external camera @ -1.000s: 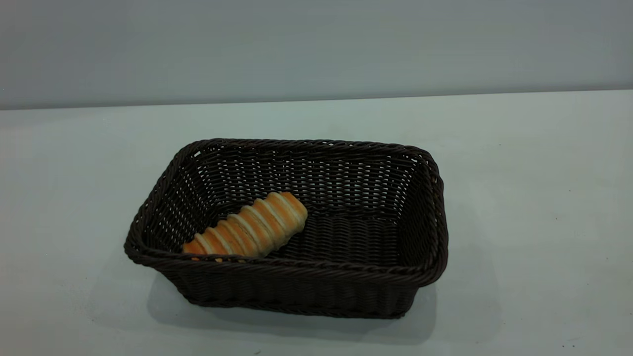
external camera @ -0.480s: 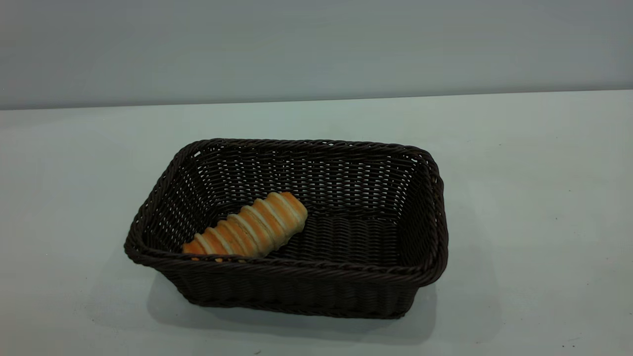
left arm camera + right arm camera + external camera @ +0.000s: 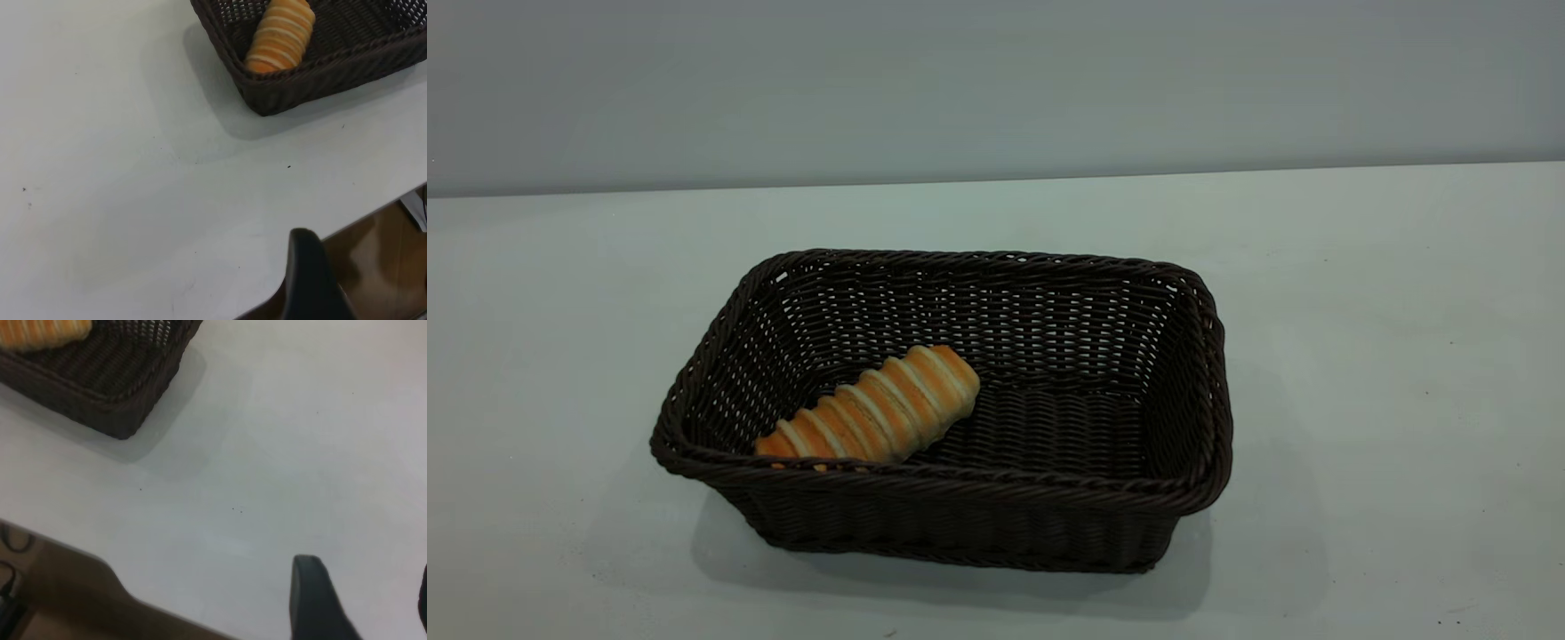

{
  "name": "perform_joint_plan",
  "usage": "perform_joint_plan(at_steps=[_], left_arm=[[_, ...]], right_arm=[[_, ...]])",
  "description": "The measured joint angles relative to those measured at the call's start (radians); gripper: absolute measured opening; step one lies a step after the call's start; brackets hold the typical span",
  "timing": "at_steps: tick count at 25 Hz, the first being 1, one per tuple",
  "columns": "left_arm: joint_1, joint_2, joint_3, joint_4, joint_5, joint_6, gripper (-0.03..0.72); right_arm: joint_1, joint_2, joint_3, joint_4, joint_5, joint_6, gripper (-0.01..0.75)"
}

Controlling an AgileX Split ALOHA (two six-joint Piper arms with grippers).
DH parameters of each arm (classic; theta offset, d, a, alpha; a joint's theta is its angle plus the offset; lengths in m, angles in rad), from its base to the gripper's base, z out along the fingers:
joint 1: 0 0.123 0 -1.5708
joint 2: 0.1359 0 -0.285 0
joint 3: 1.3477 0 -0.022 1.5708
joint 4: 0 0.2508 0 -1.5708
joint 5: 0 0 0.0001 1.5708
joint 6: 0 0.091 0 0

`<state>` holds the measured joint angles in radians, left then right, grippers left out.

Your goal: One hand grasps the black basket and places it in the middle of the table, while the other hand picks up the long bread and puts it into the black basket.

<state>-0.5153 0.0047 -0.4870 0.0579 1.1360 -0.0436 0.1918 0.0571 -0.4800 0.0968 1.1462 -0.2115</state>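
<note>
L gripper (image 3: 311, 283): only one black part of it shows in its wrist view, so can't tell whether it's spread or clenched. It holds nothing visible. It hangs over the table (image 3: 133, 200) edge, with brown floor (image 3: 380, 267) showing past that edge. It's well apart from the basket (image 3: 313, 73), whose near corner shows far off in that view.

R gripper (image 3: 370, 603): one finger (image 3: 313, 600) is in full sight and a sliver of the other sits at the picture edge. There's a wide gap between them, so it's spread and empty. It's also by a table edge and well apart from the basket's other corner.

Neither gripper shows in the ext. view, and neither touches anything.

The basket (image 3: 1200, 373) sits on the table approx. mid-width, nearer the front edge than the back, turned a bit askew. The bread (image 3: 871, 413) lies inside on the basket floor. It's at a diagonal, its thin end tucked at the basket's front-left corner against the front rim, its thick end pointing toward the basket's middle. The rest of the basket floor is bare weave. The front rim hides the bread's low edge in the ext. view, though a few orange bits show through the weave.

Vs 1.0 s and 0.5 s ago in the ext. view, no diff. The basket has the same spot and angle and the bread the same lie. The shadow under the basket is the same too.
</note>
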Motion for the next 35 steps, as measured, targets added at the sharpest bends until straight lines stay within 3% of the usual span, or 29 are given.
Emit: perform_joint_plan(at_steps=[5,11,16,35], left_arm=[[0.025,0.000,0.000,-0.001,0.000,0.000,0.448],[0.249,0.000,0.000,-0.001,0.000,0.000,0.448],[0.398,-0.002,0.000,-0.001,0.000,0.000,0.448],[0.423,-0.027,0.000,-0.001,0.000,0.000,0.448]], right_arm=[[-0.010,0.000,0.000,0.000,0.000,0.000,0.388],[-0.103,-0.007,0.000,0.002,0.000,0.000,0.388],[-0.120,-0.066,0.000,0.003,0.000,0.000,0.388],[-0.120,-0.073,0.000,0.003,0.000,-0.001,0.388]])
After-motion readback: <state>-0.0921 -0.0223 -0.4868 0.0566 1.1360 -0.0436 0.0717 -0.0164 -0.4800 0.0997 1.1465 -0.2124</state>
